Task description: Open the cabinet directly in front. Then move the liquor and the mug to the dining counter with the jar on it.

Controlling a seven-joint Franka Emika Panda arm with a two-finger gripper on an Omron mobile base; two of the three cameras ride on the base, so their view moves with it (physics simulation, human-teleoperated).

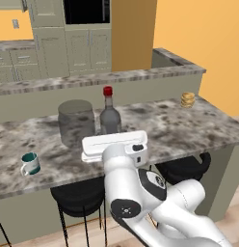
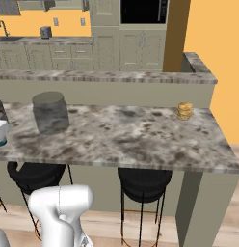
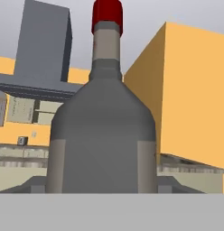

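Two carried things: only the mug stands on the long grey-brown speckled marble dining counter (image 1: 189,130), the bottle is still held in the gripper; so I judge the carrying nearly done
Bottle: the small clear-grey glass liquor bottle with red cap (image 1: 110,116) is held upright above the counter, just right of the large translucent grey glass jar with rounded lid (image 1: 76,121); whether the two touch I cannot tell
Mug: the small white mug with teal inside (image 1: 31,163) sits near the front edge at the left end of the counter, well apart from the bottle; in the right base view its edge shows at the far left (image 2: 0,132)
Gripper: the white two-finger gripper (image 1: 115,144) hangs level on the near side of the bottle, pointed at it; in the hand view the bottle (image 3: 103,135) stands dead ahead and very close
Jaws: spread wide; with the bottle held above the counter, I judge it pinched rather than let go
Step in hand: as I read it, the carrying of the liquor over the counter, for the last placement of the task
Next move: a move to the right along the counter with jaws kept on the bottle, so nothing knocks it into the jar
Other things: small golden stack (image 1: 188,99) at the right end of the counter; black stools (image 2: 143,182) below the front edge
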